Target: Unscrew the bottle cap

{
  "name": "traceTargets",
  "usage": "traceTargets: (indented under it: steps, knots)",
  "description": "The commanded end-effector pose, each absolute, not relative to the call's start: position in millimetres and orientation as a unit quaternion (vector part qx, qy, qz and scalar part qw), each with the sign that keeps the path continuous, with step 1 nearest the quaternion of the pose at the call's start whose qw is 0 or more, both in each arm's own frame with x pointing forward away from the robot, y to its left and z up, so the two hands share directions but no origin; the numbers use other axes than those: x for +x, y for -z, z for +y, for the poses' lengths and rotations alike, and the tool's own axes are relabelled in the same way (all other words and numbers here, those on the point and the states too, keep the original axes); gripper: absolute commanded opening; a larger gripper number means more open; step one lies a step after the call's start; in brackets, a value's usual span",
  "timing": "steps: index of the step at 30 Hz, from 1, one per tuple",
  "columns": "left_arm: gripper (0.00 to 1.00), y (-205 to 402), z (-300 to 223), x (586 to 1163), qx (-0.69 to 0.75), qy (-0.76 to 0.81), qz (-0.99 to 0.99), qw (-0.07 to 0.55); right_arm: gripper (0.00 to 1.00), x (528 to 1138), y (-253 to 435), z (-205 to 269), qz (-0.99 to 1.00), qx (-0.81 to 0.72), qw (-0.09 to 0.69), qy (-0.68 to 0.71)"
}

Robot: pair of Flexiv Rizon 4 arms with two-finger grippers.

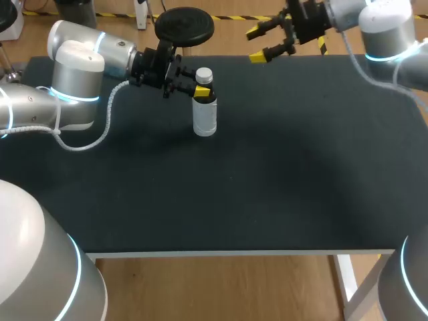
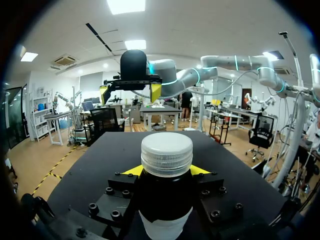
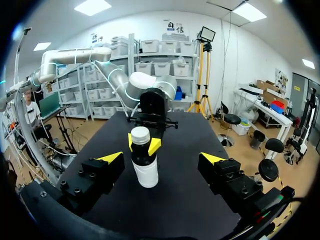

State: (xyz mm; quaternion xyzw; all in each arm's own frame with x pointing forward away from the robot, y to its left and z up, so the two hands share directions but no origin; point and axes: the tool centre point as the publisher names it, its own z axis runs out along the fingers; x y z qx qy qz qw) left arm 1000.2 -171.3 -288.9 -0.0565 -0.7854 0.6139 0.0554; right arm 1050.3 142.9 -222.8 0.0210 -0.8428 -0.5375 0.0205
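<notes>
Bottle (image 1: 205, 117): upright on table (image 1: 267, 167), white cap (image 1: 204, 75) on. Left gripper (image 1: 200, 87): closed around its neck, bracing. Right gripper (image 1: 257, 45): spread wide, empty, well apart. Next, likely: bring right gripper onto cap, twist.

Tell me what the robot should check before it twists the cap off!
1. Bottle upright on table: ok.
2. Left claw shut on bottle, just under the cap: ok.
3. Cap uncovered, free to grab: ok.
4. Right claw open: ok.
5. Right claw at the cap: not ok, it hangs far off by the table's back edge.
6. How tight the cap is: cannot tell.
</notes>
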Motion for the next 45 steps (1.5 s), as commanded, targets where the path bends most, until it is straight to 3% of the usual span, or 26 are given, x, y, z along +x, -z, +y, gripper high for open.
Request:
traceTargets:
  steps: [1,24,45]
  knots:
    - [0.00,289,-171,1001,-0.058,-0.614,-0.785,0.057,1.00,1058,233,160,-0.841,0.029,0.035,0.539]
    - [0.00,289,-171,1001,-0.058,-0.614,-0.785,0.057,1.00,1019,237,202,-0.851,0.033,0.027,0.523]
    - [0.00,289,-171,1001,-0.058,-0.614,-0.785,0.057,1.00,1014,253,233,-0.846,0.049,0.072,0.527]
